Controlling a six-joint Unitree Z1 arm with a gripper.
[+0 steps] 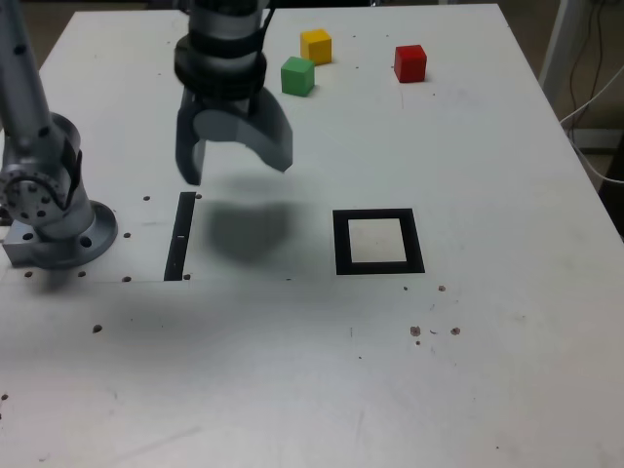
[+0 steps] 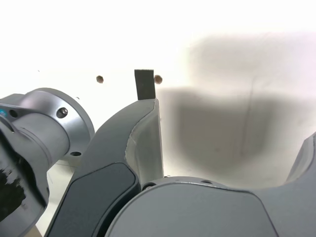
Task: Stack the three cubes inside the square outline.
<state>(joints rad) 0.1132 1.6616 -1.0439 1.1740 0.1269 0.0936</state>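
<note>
Above the table (image 1: 507, 322), to the exterior view's left of the square outline (image 1: 416, 242), the gripper (image 1: 237, 174) is held in the air with its fingers spread wide; nothing is seen gripped between them in either view. Below it, a blurred shadow (image 1: 251, 234) is cast on the table, between the square outline and a narrow black strip (image 1: 181, 236). The strip is laid to the exterior view's left of the outline, and the arm's base (image 1: 60, 239) is mounted farther that way. By the outline's thick black border, a pale, bare centre is enclosed. All three cubes are seen beyond the outline, well apart from it: the green cube (image 1: 297, 76) and the yellow cube (image 1: 316, 47) are set close together toward the exterior view's left, while the red cube (image 1: 410, 63) is placed almost straight beyond it.
</note>
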